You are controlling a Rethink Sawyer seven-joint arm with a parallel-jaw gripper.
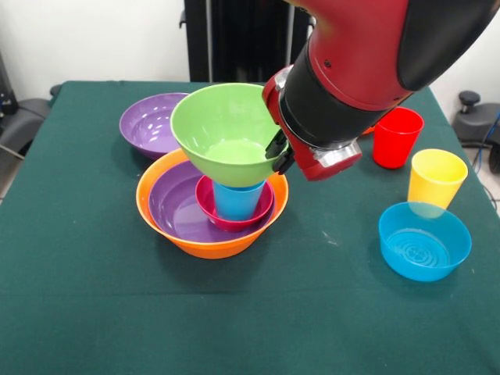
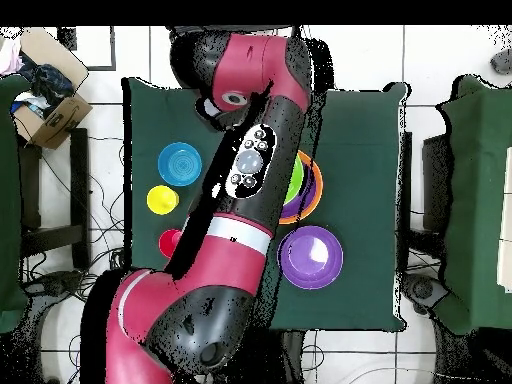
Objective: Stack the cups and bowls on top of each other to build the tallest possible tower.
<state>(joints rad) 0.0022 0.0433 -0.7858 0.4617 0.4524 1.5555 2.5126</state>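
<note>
The tower stands mid-table: a large orange bowl (image 1: 205, 244) holds a purple bowl (image 1: 176, 207), a small pink-red bowl (image 1: 234, 219) and an upright blue cup (image 1: 238, 200). A lime green bowl (image 1: 223, 133) is held tilted over the blue cup. My gripper (image 1: 277, 152) is shut on its right rim. In the overhead view the arm (image 2: 255, 165) hides the gripper, and only the tower's orange rim (image 2: 317, 190), a band of its purple bowl and a green sliver (image 2: 297, 180) show. The red cup (image 1: 396, 137) and yellow cup (image 1: 436, 178) stand upright to the right.
A second large purple bowl (image 1: 148, 121) sits behind the tower on the left, also seen from above (image 2: 311, 256). A small blue bowl (image 1: 424, 241) lies at the front right by the yellow cup. The green table cloth (image 1: 78, 312) runs to the front edge.
</note>
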